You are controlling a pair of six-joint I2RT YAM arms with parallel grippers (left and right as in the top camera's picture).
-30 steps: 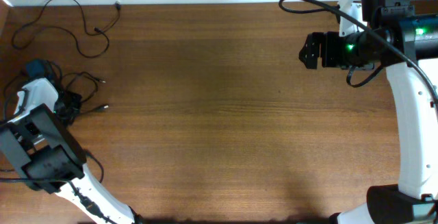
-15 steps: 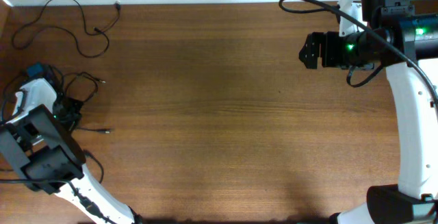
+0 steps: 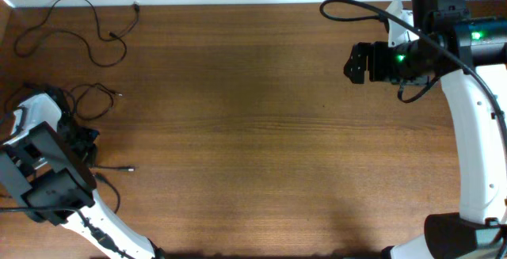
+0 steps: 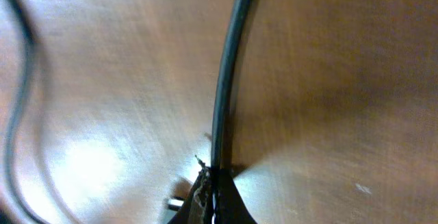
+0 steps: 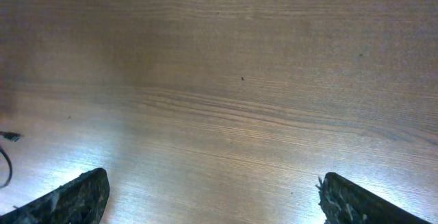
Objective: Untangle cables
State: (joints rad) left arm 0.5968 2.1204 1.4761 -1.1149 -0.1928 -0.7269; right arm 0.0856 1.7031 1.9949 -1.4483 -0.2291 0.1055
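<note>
The wooden table [image 3: 253,132] is carrying the cables [image 3: 101,36] at its left end; the left gripper [image 4: 211,186] is pinching one of them tightly, while the right gripper [image 5: 212,188] is hovering with fingers spread wide apart.

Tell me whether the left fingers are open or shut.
Shut. In the left wrist view the left fingers meet with no gap, pinching a black cable.

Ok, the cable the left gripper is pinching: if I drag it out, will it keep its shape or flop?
Probably floppy: the cable is thin and curves away from the shut left gripper. Likely light too, judging by the thin cord and the small plug end nearby. It may snag when dragged, since the loops beside it look bunched.
</note>
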